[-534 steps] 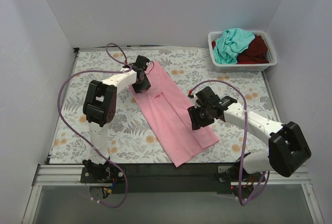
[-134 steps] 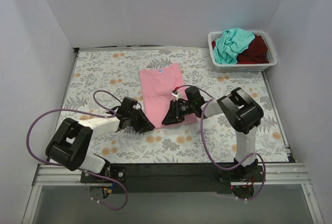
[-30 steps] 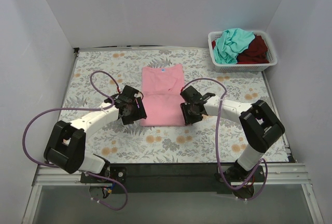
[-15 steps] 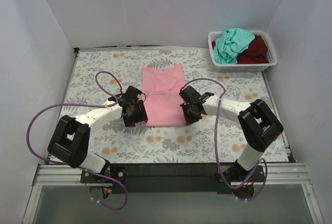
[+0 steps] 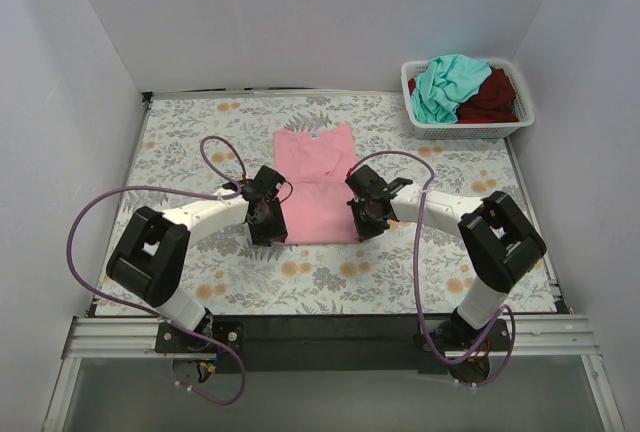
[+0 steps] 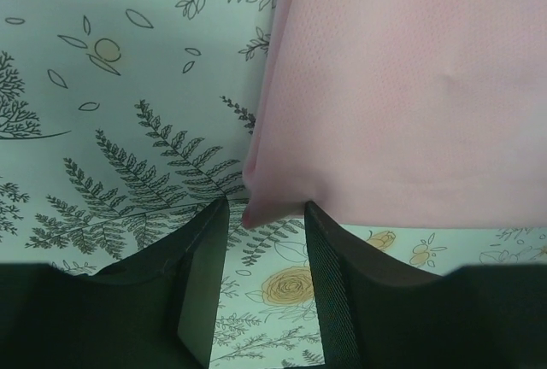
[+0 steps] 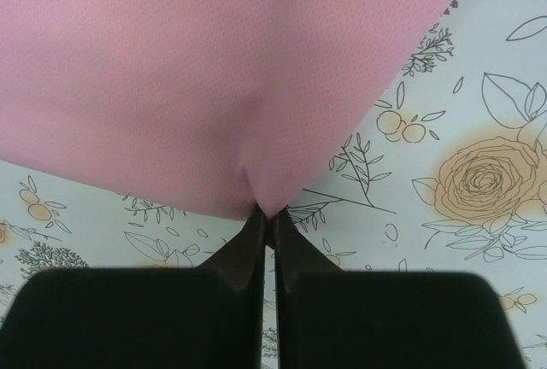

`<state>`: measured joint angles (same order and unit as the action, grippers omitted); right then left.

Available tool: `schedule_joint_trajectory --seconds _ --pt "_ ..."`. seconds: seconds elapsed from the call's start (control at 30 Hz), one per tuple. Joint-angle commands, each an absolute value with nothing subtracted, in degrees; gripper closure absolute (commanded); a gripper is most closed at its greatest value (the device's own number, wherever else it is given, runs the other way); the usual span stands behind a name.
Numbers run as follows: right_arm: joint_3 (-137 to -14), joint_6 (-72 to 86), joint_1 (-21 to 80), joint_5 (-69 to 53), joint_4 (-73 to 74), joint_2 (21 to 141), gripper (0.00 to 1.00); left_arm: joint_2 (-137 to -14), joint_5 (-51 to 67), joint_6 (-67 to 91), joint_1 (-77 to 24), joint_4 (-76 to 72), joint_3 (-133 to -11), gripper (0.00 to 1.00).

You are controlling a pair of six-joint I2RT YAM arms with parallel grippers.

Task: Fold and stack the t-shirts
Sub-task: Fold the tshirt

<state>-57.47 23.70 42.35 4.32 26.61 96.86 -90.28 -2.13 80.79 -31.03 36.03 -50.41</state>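
The light pink t-shirt (image 5: 315,184) lies folded into a rectangle mid-table, its neck label at the far end. My left gripper (image 5: 268,220) is at its near left corner. In the left wrist view the jaws stand apart around that corner of the pink shirt (image 6: 402,87), and the left gripper (image 6: 265,215) is open. My right gripper (image 5: 364,220) is at the near right corner. In the right wrist view the right gripper (image 7: 267,215) is shut, pinching a tip of the pink shirt (image 7: 214,70). A teal t-shirt (image 5: 442,87) and a dark red t-shirt (image 5: 493,98) lie crumpled in the basket.
The white slatted basket (image 5: 470,131) stands at the far right corner of the table. The floral tablecloth (image 5: 190,142) covers the whole surface. White walls close in the left, back and right sides. Purple cables loop off both arms.
My left gripper has slid right up to the pink shirt's near left corner. My right gripper has shut on the near right corner.
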Motion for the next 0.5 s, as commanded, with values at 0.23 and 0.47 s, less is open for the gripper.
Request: schedule_joint_trajectory --seconds 0.23,0.47 --pt "-56.2 22.7 42.6 3.1 28.9 100.0 0.99 -95.4 -5.7 82.3 -32.8 38.2 -52.3 0.61" --pt "-56.5 22.3 42.7 2.5 28.8 100.8 0.99 -96.2 -6.1 82.0 -32.9 38.8 -52.7 0.76"
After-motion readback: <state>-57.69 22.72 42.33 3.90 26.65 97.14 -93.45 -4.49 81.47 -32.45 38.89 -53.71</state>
